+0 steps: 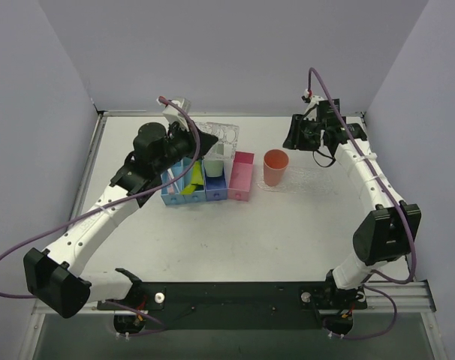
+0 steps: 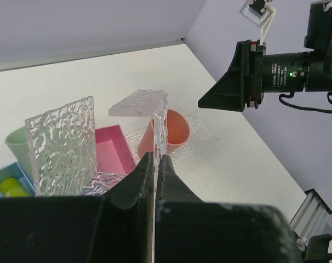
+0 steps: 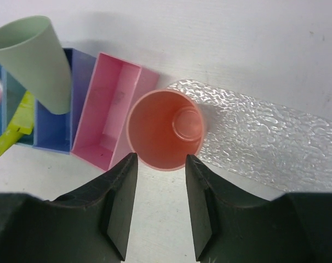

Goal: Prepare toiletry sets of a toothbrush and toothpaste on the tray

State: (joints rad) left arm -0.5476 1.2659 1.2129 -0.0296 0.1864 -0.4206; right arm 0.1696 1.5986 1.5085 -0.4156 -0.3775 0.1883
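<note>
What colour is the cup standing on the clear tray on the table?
The cup is salmon-orange; the right wrist view shows it best, from above.

Upright orange cup (image 1: 275,166) right of centre; just left, open pink box (image 1: 242,177), then blue bins (image 1: 215,192), green cup (image 1: 213,166) at rightmost.

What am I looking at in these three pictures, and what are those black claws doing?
Two robot arms are bolted to a white table. One picture looks down from above; the other two come from cameras on each wrist, so the black shapes at the bottom are that arm's own fingers. On the table sit blue bins with yellow toothpaste tubes, a green cup, a pink box and an orange cup on a clear bumpy tray. The left gripper is pinched shut on the edge of a second clear tray. The right gripper hangs open above the orange cup.
</note>
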